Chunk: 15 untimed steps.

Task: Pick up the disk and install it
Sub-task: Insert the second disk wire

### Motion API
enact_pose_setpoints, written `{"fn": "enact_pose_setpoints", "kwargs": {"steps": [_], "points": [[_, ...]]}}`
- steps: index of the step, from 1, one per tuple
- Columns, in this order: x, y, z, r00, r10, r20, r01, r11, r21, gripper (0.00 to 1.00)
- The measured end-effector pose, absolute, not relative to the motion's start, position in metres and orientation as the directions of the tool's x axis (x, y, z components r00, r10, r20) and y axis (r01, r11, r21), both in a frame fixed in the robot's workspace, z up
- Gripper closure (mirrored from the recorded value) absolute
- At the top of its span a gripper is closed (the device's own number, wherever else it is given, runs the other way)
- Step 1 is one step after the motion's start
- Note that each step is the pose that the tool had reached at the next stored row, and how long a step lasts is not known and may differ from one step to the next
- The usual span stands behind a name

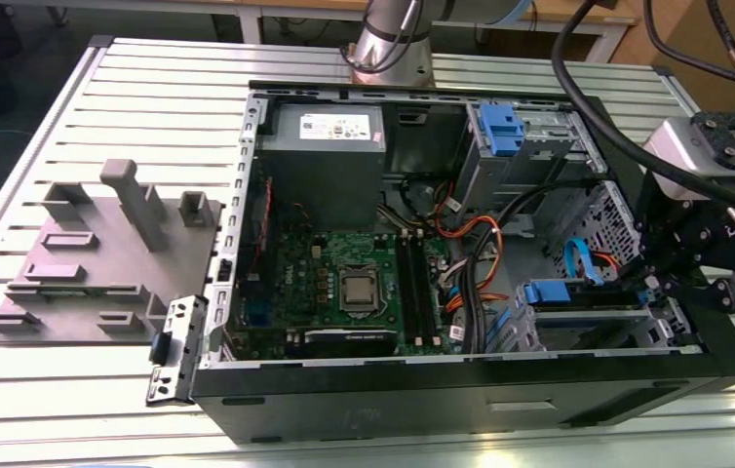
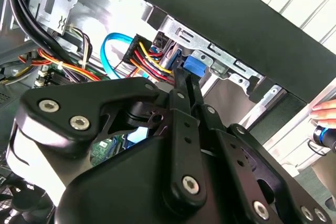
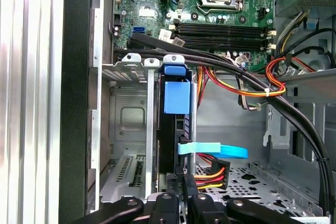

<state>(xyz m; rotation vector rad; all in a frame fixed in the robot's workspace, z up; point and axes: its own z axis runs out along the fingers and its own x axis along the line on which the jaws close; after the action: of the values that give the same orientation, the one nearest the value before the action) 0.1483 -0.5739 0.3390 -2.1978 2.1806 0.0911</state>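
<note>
An open computer case (image 1: 472, 390) lies on the slatted counter (image 1: 146, 107). The disk (image 3: 176, 129) stands on edge in the case's metal drive cage (image 3: 126, 124), and the end effector (image 3: 181, 195) is at the disk's edge.

The computer case (image 1: 472, 390) was black outside and bare silver metal inside. Its motherboard (image 3: 210, 9) was green with black memory slots. The disk (image 3: 176, 129) showed a dark edge with a blue rail. A light-blue data cable (image 3: 212, 150) lay beside red, yellow and black power wires (image 3: 210, 174). The pincer (image 2: 184, 85) was matte black. The surface (image 1: 146, 107) was pale, ribbed metal.
</note>
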Motion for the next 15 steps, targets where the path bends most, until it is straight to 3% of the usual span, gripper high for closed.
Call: {"fn": "enact_pose_setpoints", "kwargs": {"steps": [15], "points": [[0.1412, -0.5722, 0.3386, 0.008, -0.997, -0.076, -1.000, -0.008, 0.010, 0.84]]}}
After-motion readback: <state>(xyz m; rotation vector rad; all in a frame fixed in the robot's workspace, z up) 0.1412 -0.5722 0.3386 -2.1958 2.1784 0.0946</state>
